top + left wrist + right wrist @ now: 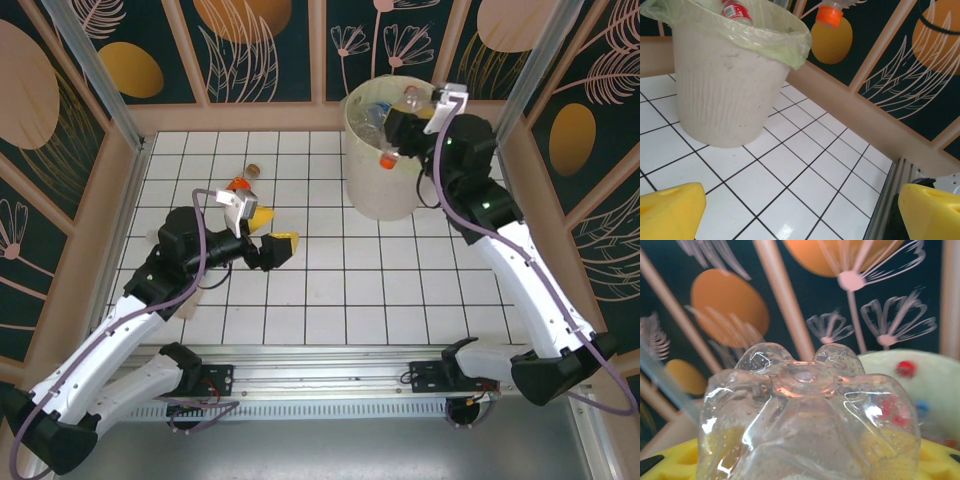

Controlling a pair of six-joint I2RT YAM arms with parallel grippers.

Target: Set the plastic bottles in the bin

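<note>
The bin (378, 185), a pale bucket with a greenish liner, stands at the back right of the tiled floor and holds several plastic bottles (377, 114). My right gripper (398, 138) hangs over the bin's rim, shut on a clear bottle (388, 158) whose orange cap points down. In the right wrist view that bottle's base (805, 410) sits between my yellow pads (675, 460). Another bottle (243, 182) with an orange label lies on the tiles beyond my left gripper (272, 244). The left gripper (800, 220) is open with nothing between its fingers (670, 210) and faces the bin (725, 95).
Wooden walls with dark patterned panels enclose the tiled floor on three sides. A metal rail (320, 380) carrying both arm bases runs along the near edge. In the left wrist view, white tiles (805, 180) stretch between my left gripper and the bin.
</note>
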